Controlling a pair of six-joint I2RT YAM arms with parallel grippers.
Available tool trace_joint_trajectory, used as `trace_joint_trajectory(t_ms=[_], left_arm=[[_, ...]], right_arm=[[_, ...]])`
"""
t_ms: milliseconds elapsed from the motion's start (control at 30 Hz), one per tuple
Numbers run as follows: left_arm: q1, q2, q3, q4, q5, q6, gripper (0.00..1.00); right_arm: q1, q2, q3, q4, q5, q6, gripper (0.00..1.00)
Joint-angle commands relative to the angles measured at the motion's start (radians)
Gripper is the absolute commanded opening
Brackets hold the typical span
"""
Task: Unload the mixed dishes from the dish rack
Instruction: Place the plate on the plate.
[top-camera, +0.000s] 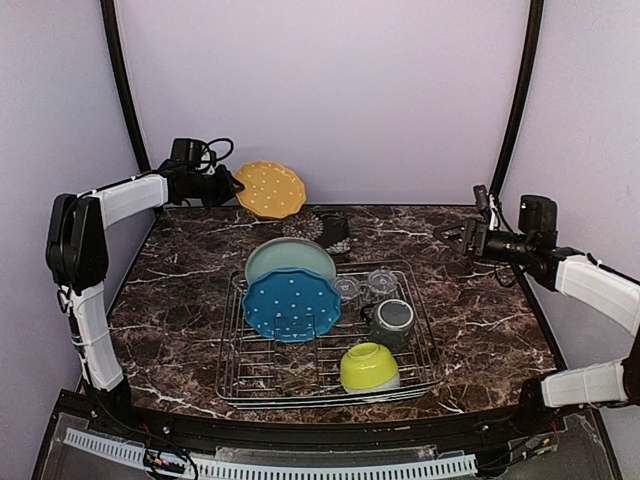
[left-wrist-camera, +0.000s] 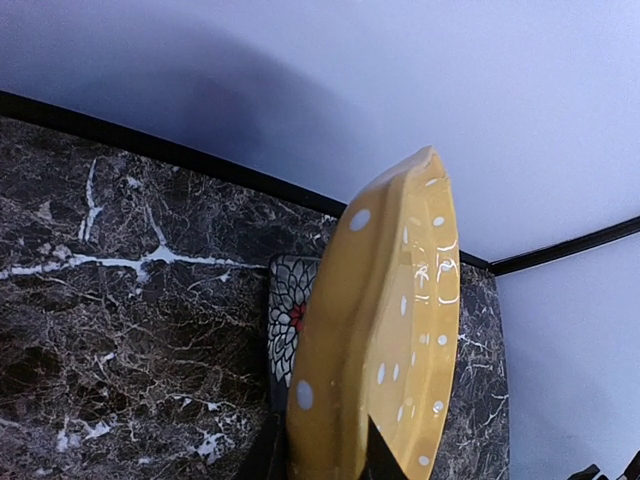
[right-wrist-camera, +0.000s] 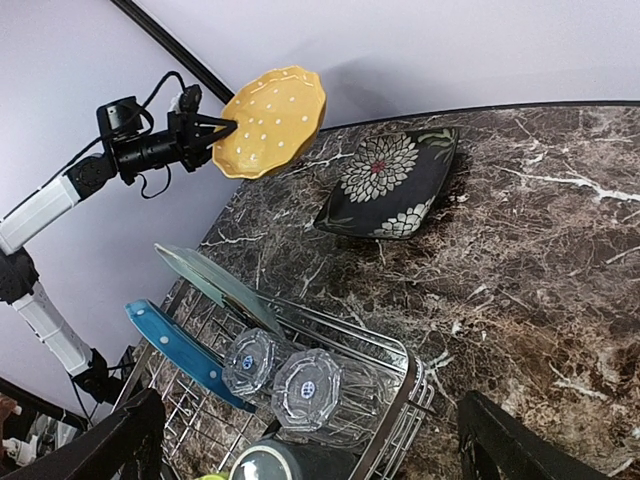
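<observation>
on the left, our left end effector (top-camera: 232, 186) is clenched on the rim of the yellow plate (top-camera: 270, 189). it holds the plate edge-on in the air over the back left corner of the bench (top-camera: 170, 300), close to the rear wall. it is a thin pinch on a glossy rim, with nearly the whole plate hanging beyond the fingers. we judge the plate could swivel or slip if we swing fast or tip the wrist. a bump on the wall would jar the grip too.

just right and below, the black floral plate (top-camera: 322, 228) is already out on the bench, behind the dish rack (top-camera: 232, 372). if we lower the yellow plate without enough offset, it could clip the floral one, or land on it crooked and slide.

in the rack, the pale teal plate (top-camera: 290, 258) and the dotted blue plate (top-camera: 292, 304) stand on edge, one right behind the other. pulling one may drag or topple its neighbour. further right are two clear glasses (top-camera: 348, 289) side by side, then the dark grey mug (top-camera: 392, 320) and the lime-green bowl (top-camera: 369, 366), all packed close. a wide approach could knock whatever stands beside the target.

on the far right, our right end effector (top-camera: 452, 234) is released, jaws wide, holding nothing, and hovers beyond the rack's right side. if both arms reach into the rack together, they could cross paths.
</observation>
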Motion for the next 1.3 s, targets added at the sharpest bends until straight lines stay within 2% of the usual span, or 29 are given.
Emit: trace_joint_trajectory(t_ms=[0,667,1267], left_arm=[[-0.015,-0.001,0.059,0.184,0.095,-0.045,0.01],[-0.095,0.250,0.247,0.170,0.188,-0.027,0.01],[-0.127,0.387,0.345,0.149,0.178,-0.037,0.01]], right_arm=[[-0.009,-0.025,-0.022,0.001,0.016,-0.016,0.99],[-0.009,-0.009,-0.063,0.028,0.020,-0.009,0.99],[-0.010,0.010,-0.080,0.057,0.010,-0.001,0.99]])
